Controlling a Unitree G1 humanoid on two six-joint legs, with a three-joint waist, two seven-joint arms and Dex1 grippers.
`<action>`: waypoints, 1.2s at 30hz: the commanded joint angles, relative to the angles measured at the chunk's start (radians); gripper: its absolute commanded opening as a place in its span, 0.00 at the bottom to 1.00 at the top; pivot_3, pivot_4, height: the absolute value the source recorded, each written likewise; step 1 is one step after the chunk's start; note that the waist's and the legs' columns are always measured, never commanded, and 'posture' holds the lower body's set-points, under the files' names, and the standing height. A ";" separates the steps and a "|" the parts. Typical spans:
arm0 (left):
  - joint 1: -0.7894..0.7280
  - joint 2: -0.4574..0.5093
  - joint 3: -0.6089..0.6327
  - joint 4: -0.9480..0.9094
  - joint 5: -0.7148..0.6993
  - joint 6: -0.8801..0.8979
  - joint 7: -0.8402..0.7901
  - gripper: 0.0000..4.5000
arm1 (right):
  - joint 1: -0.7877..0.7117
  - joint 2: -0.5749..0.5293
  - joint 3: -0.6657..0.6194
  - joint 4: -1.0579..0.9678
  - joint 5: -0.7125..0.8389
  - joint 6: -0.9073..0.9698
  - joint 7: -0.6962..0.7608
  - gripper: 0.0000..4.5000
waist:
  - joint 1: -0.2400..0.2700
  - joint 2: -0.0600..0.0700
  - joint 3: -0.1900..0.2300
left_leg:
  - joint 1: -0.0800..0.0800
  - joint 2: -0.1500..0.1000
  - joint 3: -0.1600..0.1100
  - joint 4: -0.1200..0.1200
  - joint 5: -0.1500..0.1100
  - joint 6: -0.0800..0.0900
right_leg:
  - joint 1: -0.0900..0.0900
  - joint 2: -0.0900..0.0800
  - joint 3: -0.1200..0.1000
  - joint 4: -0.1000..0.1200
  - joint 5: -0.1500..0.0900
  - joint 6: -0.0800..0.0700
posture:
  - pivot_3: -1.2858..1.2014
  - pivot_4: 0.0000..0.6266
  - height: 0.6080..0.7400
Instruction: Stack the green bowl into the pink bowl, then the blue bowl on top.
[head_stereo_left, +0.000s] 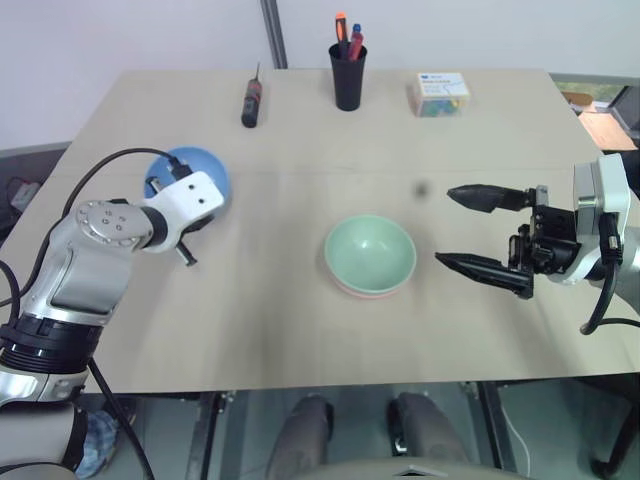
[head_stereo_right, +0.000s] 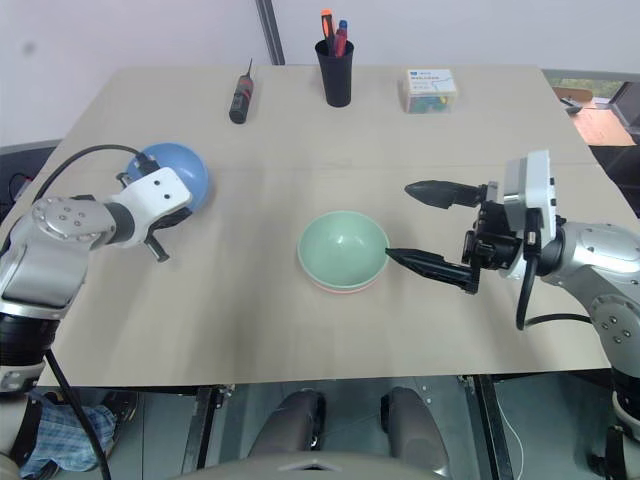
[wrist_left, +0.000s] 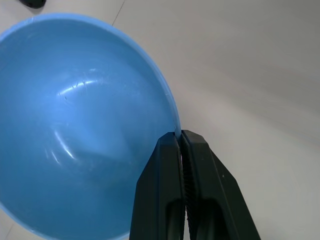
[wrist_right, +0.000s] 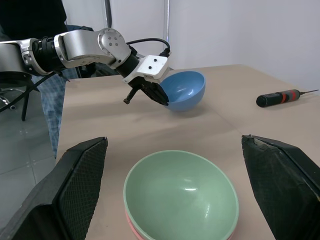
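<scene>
While the left end effector (wrist_left: 180, 137) is clenched on the rim of the blue bowl (head_stereo_left: 205, 170), one black finger lies inside the rim and the other outside it, as the left wrist view shows. In the right wrist view this bowl is tilted, with its open side turned toward the camera. Seen from the head, the blue bowl is at about 9 o'clock from the middle of the desk (head_stereo_left: 300, 320), near its left edge.

At about 3 o'clock from the middle, the right end effector (head_stereo_left: 465, 228) is released, its two fingers spread wide and pointing toward the stacked bowls. It is just beside them and touches neither.

Between the two end effectors, near the middle of the desk, the green bowl (head_stereo_left: 370, 252) sits nested inside the pink bowl (head_stereo_left: 365, 293), of which only a thin salmon edge shows beneath the green rim.

Along the far edge of the desk, at about 12 o'clock, stand a black cup (head_stereo_left: 348, 75) holding pens, a screwdriver (head_stereo_left: 251, 102) to its left, and a small clear box (head_stereo_left: 441, 93) to its right, all well apart from the bowls.
</scene>
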 joint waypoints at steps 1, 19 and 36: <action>-0.043 -0.005 0.027 -0.029 -0.024 -0.043 -0.013 0.00 | -0.012 0.002 -0.019 -0.019 0.000 -0.021 -0.002 1.00 | 0.000 0.000 0.000 | 0.000 0.000 0.000 0.000 0.000 0.000 | 0.000 0.000 0.000 0.000 0.000 0.000 | 0.52 0.24 0.99; -0.444 -0.061 -0.123 0.088 -0.282 -0.600 -0.676 0.00 | -0.037 0.034 0.016 0.012 -0.038 -0.044 0.018 1.00 | -0.004 0.000 0.001 | 0.000 0.000 0.002 0.000 0.000 -0.001 | 0.000 0.001 0.000 0.000 0.000 0.000 | 0.52 0.24 0.99; -0.616 -0.056 -0.410 0.113 -0.482 -0.856 -0.758 0.00 | -0.004 0.027 -0.005 -0.008 -0.049 -0.056 0.003 1.00 | -0.007 0.000 0.003 | -0.001 0.000 0.000 0.003 0.000 0.000 | 0.000 0.001 0.000 0.001 0.000 0.000 | 0.52 0.24 0.99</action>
